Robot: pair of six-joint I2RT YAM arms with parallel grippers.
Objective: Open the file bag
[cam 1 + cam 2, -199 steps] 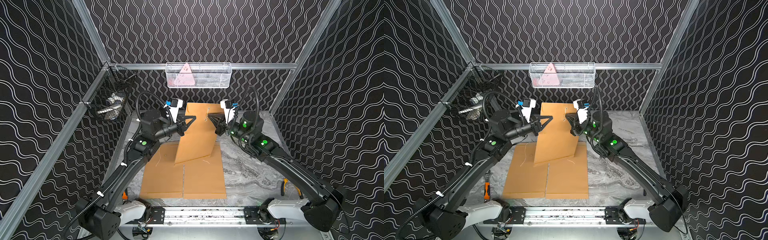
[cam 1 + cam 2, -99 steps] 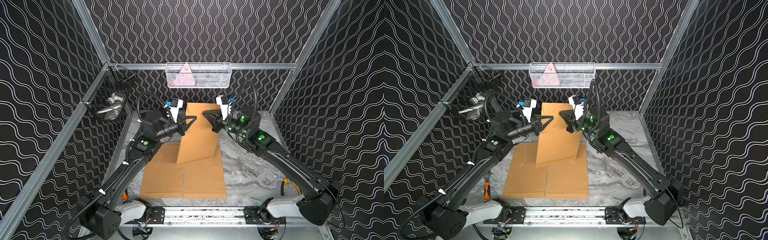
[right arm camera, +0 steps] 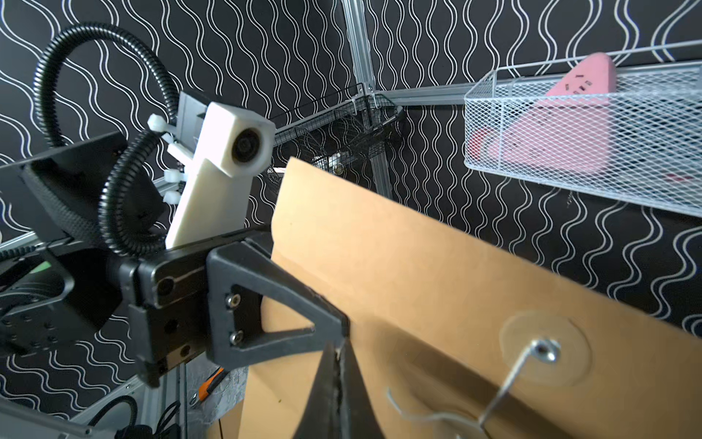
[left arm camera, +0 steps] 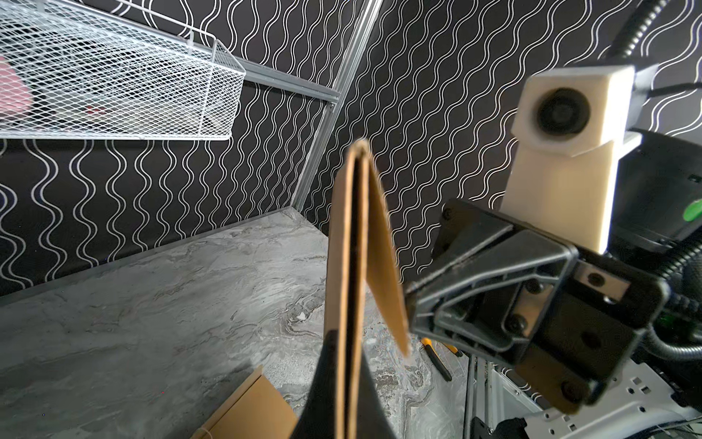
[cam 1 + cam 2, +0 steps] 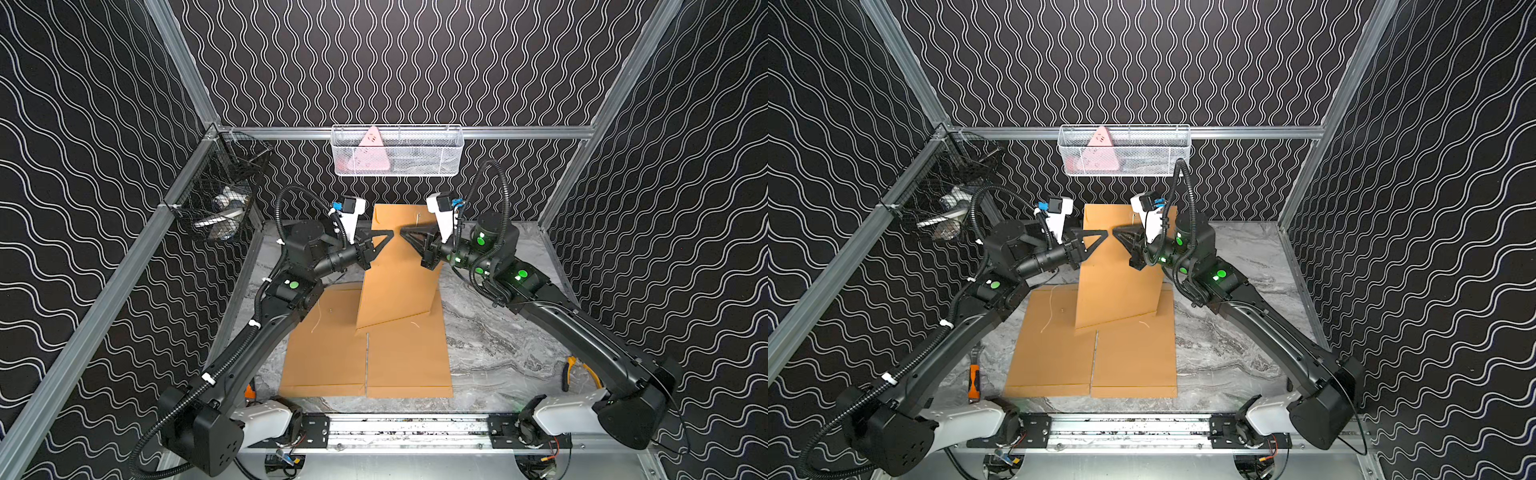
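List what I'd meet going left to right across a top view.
Black mesh basket → left gripper → right gripper → yellow-handled pliers. The raised file bag spans both grippers, so it is left out.

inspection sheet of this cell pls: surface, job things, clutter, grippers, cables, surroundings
surface: grey marble tabletop, nothing spilled
job's things: held file bag upright, flap standing off its body; two flat file bags side by side under it
clutter: orange-handled tool near left base; yellow-handled pliers near right base
grippers: left gripper jaws shut on the held bag's edge; right gripper jaws shut in front of the flap
cables: corrugated conduit loops above each wrist
surroundings: white mesh basket with pink triangular item on rear rail; black wire basket in corner; wavy-patterned walls
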